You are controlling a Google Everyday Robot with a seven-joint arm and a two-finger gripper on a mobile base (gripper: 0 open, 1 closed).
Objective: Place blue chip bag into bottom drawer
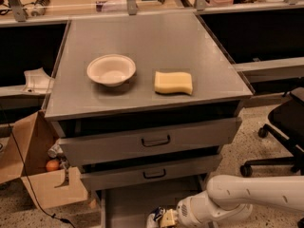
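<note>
End effector (161, 218) hangs low over the open bottom drawer (127, 199)

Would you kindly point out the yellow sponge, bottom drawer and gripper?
yellow sponge (173, 82): camera view, top face's middle.
bottom drawer (135, 199): camera view, bare grey floor.
gripper (160, 218): camera view, its tip, over the drawer's floor.

Gripper (160, 219) over bottom drawer (133, 199), partly cut by lower edge; its load unreadable. Drawer front out of frame. Chair (286, 125) cut by right edge.
</note>
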